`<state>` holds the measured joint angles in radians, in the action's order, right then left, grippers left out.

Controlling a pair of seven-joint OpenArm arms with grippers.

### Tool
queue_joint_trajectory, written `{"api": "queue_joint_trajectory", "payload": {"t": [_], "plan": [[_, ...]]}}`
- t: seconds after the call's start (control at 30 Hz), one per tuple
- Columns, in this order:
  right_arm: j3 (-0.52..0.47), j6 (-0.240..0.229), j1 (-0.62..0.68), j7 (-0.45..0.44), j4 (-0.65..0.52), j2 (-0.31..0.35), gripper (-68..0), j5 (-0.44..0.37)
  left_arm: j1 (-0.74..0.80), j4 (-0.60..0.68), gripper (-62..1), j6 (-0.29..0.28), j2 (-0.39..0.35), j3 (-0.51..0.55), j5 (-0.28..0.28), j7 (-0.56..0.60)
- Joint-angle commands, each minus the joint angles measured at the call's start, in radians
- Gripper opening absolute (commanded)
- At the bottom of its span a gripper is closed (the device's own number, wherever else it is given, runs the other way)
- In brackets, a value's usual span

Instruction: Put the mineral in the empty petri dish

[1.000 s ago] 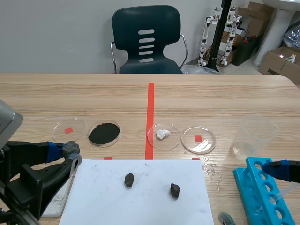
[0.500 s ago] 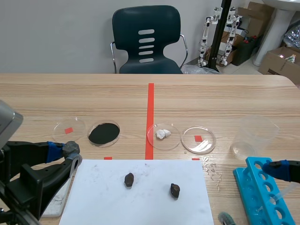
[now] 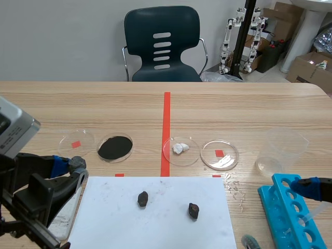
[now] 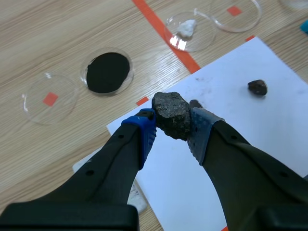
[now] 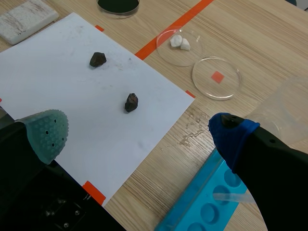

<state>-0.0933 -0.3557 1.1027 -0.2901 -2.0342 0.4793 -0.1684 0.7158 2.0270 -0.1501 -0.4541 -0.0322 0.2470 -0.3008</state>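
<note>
While the left tool (image 4: pixel 172 126) clamps it, mineral (image 4: pixel 169 108): dark grey rough lump, pinched between the two blue pads and lifted over a corner of the white sheet (image 4: pixel 231 125).
left tool, state: closed on the mineral; the lump sits high, right at the fingertips.
right tool (image 5: pixel 139 132): fingers wide apart, holding nothing, above the blue rack (image 5: pixel 202 202), to the right of the sheet.
near empty dish (image 4: pixel 49 98): ahead of the left tool and off to one side, past the sheet, resting on the surface (image 4: pixel 57 29); an orange mark shows through it.
far empty dish (image 4: pixel 235 9): far ahead of the left tool, beyond the white-pieces dish (image 4: pixel 187 31).
black-powder dish (image 4: pixel 108 72): just beside the near empty dish; filled, so not a target.
handling, by judgement: the near empty dish looks the handier choice. Carry the lump level and steer clear of the powder dish. Lower it until it is just above the dish floor, centred, then part the fingers. A drop from height could skid or tip so light a dish.
</note>
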Motion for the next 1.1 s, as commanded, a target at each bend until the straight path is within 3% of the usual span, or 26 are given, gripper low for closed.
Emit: {"api": "queue_joint_trajectory", "payload": {"t": [0.0,0.07,0.2,0.27,0.43,0.63,0.77,1.07], "plan": [[-0.003,0.0,-0.006,-0.019,-0.013,0.005,-6.5,-0.011,-0.039,0.002,-48.3,0.025,0.002,-0.016,0.005,-0.017],[-0.003,0.0,-0.006,-0.019,-0.013,0.005,-6.5,-0.011,-0.074,-0.014,-48.3,0.082,0.002,-0.034,0.026,-0.055],[-0.003,0.0,-0.006,-0.019,-0.013,0.005,-6.5,-0.011,-0.187,-0.106,-48.3,0.268,0.002,-0.083,0.095,-0.105],[-0.003,0.0,-0.006,-0.019,-0.013,0.005,-6.5,-0.011,-0.259,-0.17,-48.3,0.315,0.005,-0.115,0.106,-0.122],[-0.003,0.0,-0.006,-0.019,-0.013,0.005,-6.5,-0.011,-0.448,-0.309,-48.3,0.327,0.024,-0.185,0.122,-0.156],[-0.003,0.0,-0.006,-0.019,-0.013,0.005,-6.5,-0.011,-0.657,-0.475,-48.3,0.488,0.081,-0.232,0.148,-0.254],[-0.003,0.0,-0.006,-0.019,-0.013,0.005,-6.5,-0.011,-0.774,-0.591,-48.3,0.552,0.115,-0.232,0.164,-0.319],[-0.003,0.0,-0.006,-0.019,-0.013,0.005,-6.5,-0.011,-0.987,-0.837,-48.3,0.575,0.171,-0.232,0.179,-0.455]]}}
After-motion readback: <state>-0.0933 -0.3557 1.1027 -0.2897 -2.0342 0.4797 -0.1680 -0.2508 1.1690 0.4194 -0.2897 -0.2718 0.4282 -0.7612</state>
